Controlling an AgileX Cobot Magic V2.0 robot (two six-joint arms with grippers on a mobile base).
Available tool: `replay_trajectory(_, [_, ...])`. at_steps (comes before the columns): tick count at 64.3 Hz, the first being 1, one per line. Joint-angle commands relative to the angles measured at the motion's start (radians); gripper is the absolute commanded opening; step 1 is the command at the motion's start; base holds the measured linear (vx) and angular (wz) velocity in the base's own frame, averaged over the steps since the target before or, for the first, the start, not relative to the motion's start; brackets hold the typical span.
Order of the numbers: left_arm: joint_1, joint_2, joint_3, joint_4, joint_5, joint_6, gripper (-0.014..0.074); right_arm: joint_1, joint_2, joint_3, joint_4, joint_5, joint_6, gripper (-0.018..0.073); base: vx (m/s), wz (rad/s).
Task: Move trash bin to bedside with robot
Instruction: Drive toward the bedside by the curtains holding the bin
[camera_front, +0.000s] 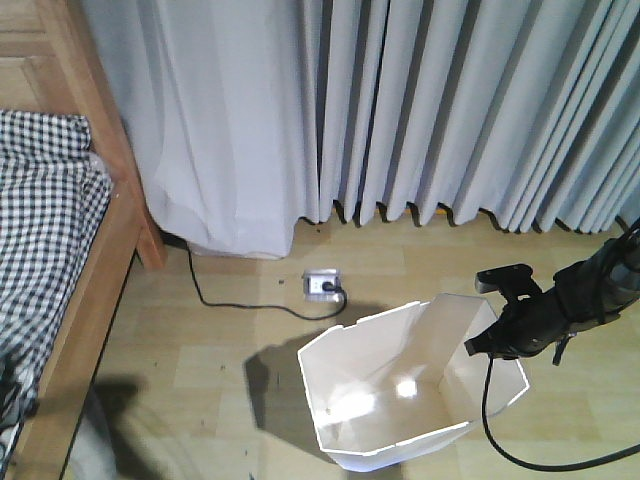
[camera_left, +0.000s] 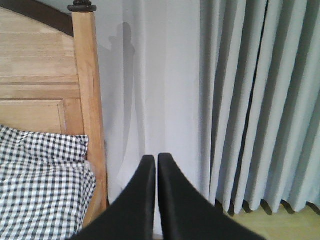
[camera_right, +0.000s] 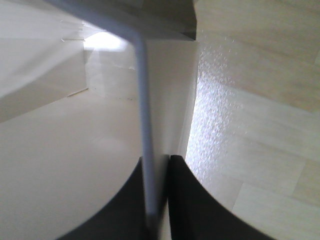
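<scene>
White plastic, the bin is held up off the wood floor with its right wall caught in the right jaws. From the right wrist camera the thin rim runs straight down between the two black fingers, which are closed tight on it. One finger is inside against the cream wall. The other is outside, over the floor. In the front view the right arm reaches in from the right edge, and the rest of the bin spreads to the left of and below the jaws. The bin looks tipped a little, its open mouth turned up toward the camera, and nothing shows inside it. A black cable hangs from the arm just beside the bin's right wall and loops off along the floor.

Far left of the right jaws, and well apart from the bin, is the bed with its checked bedding. A floor socket with a plug in it sits just beyond the bin, in front of the grey curtain.

The left jaws are pressed almost together, with only a thin slit between the fingers, and they hold nothing. They point at the curtain. The wooden bedpost and bedding lie to their left.
</scene>
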Motion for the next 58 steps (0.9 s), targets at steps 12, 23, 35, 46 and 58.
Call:
replay_trajectory(12, [-0.004, -0.008, 0.020, -0.010, -0.066, -0.003, -0.0006, -0.005, -0.076, -0.014, 0.022, 0.109, 0.004, -0.0003, 0.23, -0.01])
replay_trajectory(23, [-0.004, -0.008, 0.020, -0.010, -0.066, -0.003, -0.0006, -0.005, -0.076, -0.014, 0.022, 0.108, 0.004, -0.0003, 0.18, -0.01])
replay_trajectory(35, [-0.004, -0.008, 0.020, -0.010, -0.066, -0.003, -0.0006, -0.005, -0.076, -0.014, 0.022, 0.108, 0.004, -0.0003, 0.14, 0.01])
replay_trajectory(46, [-0.004, -0.008, 0.020, -0.010, -0.066, -0.003, -0.0006, -0.005, -0.076, -0.014, 0.022, 0.108, 0.004, -0.0003, 0.09, -0.01])
replay_trajectory(58, [-0.004, -0.008, 0.020, -0.010, -0.066, -0.003, -0.0006, -0.005, -0.076, -0.014, 0.022, 0.108, 0.004, -0.0003, 0.05, -0.01])
